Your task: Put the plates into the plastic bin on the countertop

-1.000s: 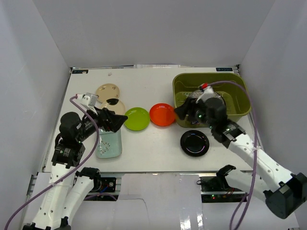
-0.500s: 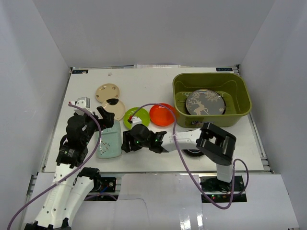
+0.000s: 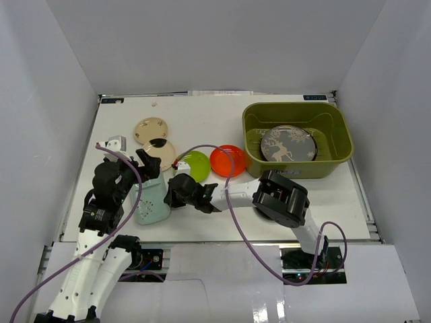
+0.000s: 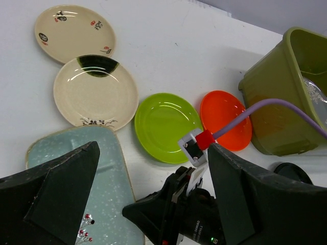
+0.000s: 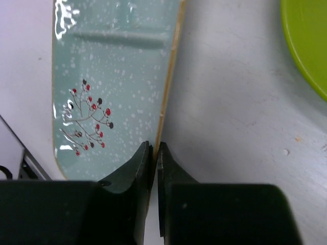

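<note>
A mint rectangular plate (image 3: 149,203) (image 5: 112,76) lies at the front left of the countertop (image 3: 202,114). My right gripper (image 3: 170,197) (image 5: 155,150) is shut on its right rim, one finger on each side of the edge. Just above that plate and the right wrist, my left gripper (image 3: 151,167) (image 4: 153,196) hangs open and holds nothing. The olive-green bin (image 3: 296,106) at the back right holds a grey deer plate (image 3: 288,144). Lime green (image 3: 196,163), orange-red (image 3: 227,160) and two cream plates (image 3: 151,128) (image 3: 163,152) lie on the counter.
A black plate (image 4: 291,171) shows as a sliver by the bin, mostly hidden under the right arm in the top view. The right arm's purple cable (image 3: 209,149) arcs over the lime and orange plates. Grey walls enclose the counter on three sides.
My right arm has swung from the bin, where the deer plate now lies, across to the mint plate and shut on its rim. The left arm drew back slightly and stayed open.
</note>
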Action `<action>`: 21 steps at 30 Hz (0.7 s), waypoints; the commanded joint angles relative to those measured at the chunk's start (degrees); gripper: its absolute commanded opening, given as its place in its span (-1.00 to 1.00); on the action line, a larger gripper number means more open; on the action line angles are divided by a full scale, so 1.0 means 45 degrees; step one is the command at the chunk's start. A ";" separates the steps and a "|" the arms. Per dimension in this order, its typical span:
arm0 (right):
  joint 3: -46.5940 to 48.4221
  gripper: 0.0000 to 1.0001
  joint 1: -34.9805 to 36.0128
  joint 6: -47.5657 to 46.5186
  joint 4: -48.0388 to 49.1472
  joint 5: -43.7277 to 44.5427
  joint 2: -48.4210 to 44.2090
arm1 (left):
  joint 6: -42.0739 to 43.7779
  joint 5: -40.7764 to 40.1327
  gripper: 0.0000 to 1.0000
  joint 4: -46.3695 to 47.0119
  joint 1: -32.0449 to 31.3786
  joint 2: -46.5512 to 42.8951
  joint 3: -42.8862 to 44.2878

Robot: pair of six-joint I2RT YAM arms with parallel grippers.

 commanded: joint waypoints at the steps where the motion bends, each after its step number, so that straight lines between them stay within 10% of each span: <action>1: -0.0582 -0.84 0.0173 -0.0064 -0.0003 0.0676 -0.0596 | -0.0009 -0.0140 0.96 0.0204 -0.0080 -0.0072 0.0038; 14: -0.3299 -0.85 -0.0137 -0.2737 -0.1949 0.3195 -0.9304 | -0.0438 -0.2581 0.96 -0.0323 0.0076 -0.0111 0.0175; 21: -0.3964 -0.85 -0.5073 -0.3403 -0.3691 0.2338 -1.3993 | -0.0419 -0.1391 0.96 -0.0186 0.0232 0.0455 0.0077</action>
